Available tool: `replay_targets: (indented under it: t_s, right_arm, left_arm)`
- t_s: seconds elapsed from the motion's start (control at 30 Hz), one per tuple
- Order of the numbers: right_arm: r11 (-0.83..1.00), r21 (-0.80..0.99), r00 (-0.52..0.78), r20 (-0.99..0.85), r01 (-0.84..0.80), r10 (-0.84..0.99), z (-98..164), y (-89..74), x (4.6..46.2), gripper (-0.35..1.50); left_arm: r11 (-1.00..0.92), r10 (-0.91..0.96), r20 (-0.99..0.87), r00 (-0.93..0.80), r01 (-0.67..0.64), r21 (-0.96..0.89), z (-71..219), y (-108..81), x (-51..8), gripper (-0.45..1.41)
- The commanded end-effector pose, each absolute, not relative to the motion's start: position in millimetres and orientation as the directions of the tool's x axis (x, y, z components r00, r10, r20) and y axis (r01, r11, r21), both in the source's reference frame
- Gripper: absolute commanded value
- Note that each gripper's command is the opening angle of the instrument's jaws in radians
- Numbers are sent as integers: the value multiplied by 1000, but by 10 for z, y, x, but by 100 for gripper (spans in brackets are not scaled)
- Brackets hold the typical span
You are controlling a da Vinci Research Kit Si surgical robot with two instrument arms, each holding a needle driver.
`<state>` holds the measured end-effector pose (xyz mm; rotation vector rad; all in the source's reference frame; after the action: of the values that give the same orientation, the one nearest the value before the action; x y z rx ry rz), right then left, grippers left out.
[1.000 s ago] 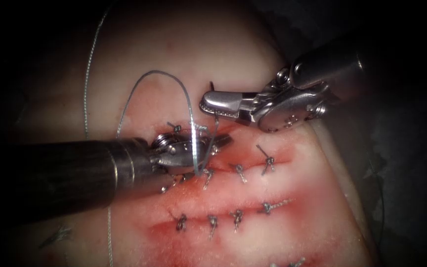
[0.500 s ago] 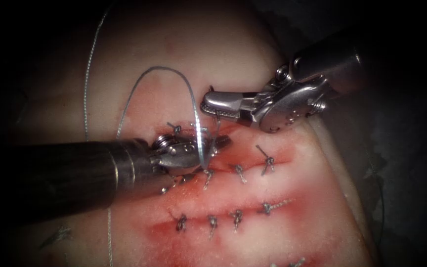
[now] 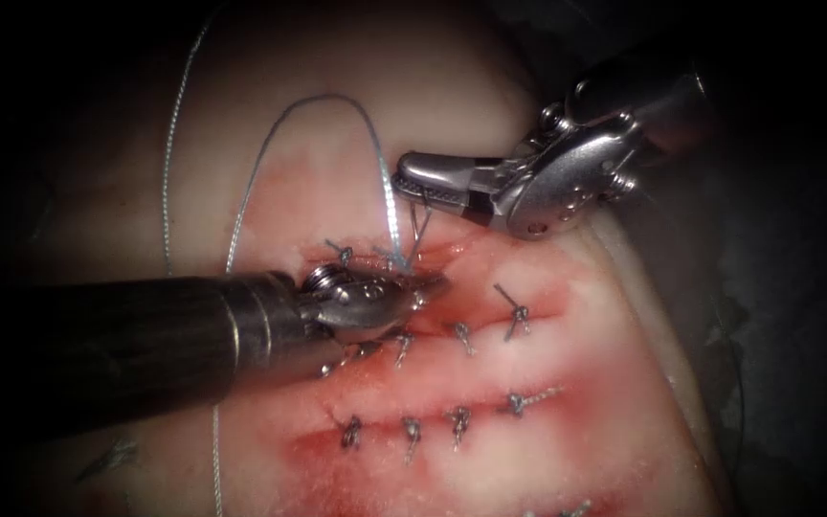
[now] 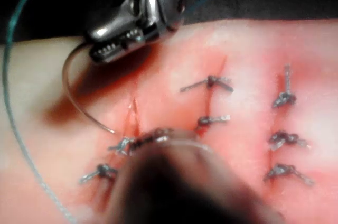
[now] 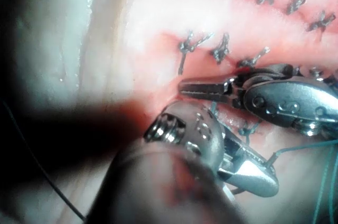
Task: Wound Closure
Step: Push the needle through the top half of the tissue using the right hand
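My right claw [image 3: 404, 184], ridged steel, grips the curved needle [image 4: 79, 97] at its blunt end; my left claw [image 3: 423, 287] lies clenched on glistening tissue [image 3: 567, 364]; thin thread [image 3: 327, 105] arcs above.

left tool [image 3: 428, 284] enters low from the left, shaft nearly level, jaws closed and empty, tips lying on the cut [image 3: 452, 251]. right tool [image 3: 404, 180] descends from the upper right, wrist bent leftward, jaws clamped on the needle [image 4: 79, 102] near its tail, just above the cut.
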<state>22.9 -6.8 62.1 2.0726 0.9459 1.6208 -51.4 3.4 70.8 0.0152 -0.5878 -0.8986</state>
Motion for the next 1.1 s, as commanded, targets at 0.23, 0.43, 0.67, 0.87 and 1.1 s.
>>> replay_targets:
  t_s: [0.23,0.43,0.67,0.87,1.1]
  right_arm:
    - [-750,598,132,750,284,648,629,-66,237,-35]
    - [-798,553,131,796,240,591,630,-62,236,-35]
    - [-826,525,121,824,206,554,629,-55,235,-35]
    - [-863,464,134,860,198,493,630,-49,236,-35]
    - [-873,459,169,859,165,484,633,-44,237,-35]
  left_arm:
    - [634,-738,476,477,731,251,713,39,-519,-45]
    - [639,-735,475,484,728,248,713,39,-519,-45]
    - [640,-735,473,485,728,248,713,39,-518,-45]
    - [644,-732,475,489,725,245,713,38,-518,-45]
    - [655,-731,472,493,702,280,702,35,-519,-45]
